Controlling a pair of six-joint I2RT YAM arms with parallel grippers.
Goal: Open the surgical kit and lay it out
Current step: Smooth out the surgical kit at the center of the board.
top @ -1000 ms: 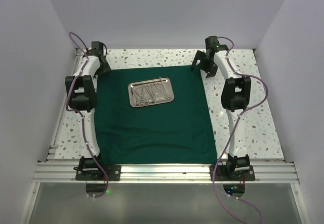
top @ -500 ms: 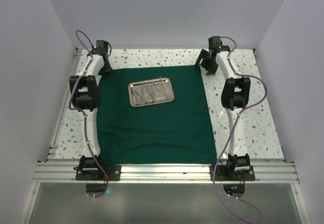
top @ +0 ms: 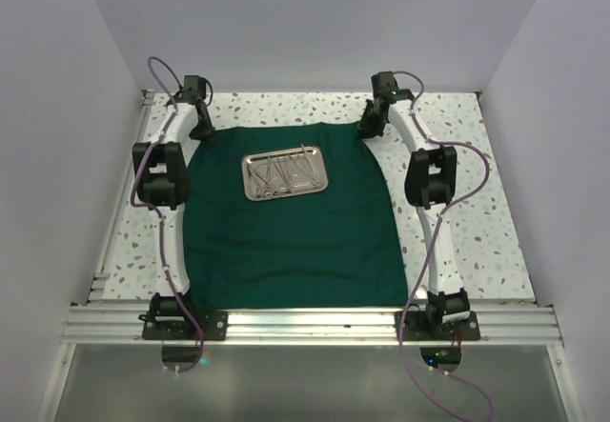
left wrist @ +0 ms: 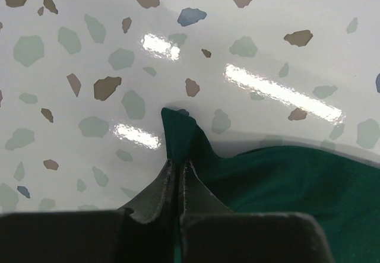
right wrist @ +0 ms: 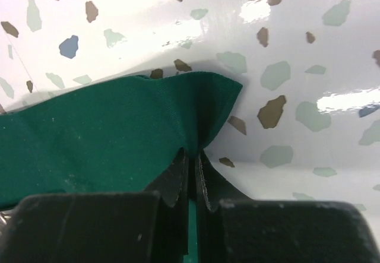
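Nearest me, the green cloth wrap (top: 286, 251) lies spread on the speckled table (top: 477, 241), its near hem faintly rippled. Past the middle, toward the far side, the steel tray (top: 283, 175) sits on the cloth with the scissors and forceps (top: 286, 170) piled inside it, not yet set out. At the far edge I have a gripper on each corner. The left gripper (left wrist: 178, 167) is pinched tight on the far-left corner, whose tip pokes out beyond the fingers. The right gripper (right wrist: 191, 155) is clamped likewise on the far-right corner.

To finish the spread well, I judge, both corners should be drawn outward and away together, low to the table and evenly. That way the cloth goes taut without dragging the tray askew or jostling the instruments. I would let go only once the corners lie flat.
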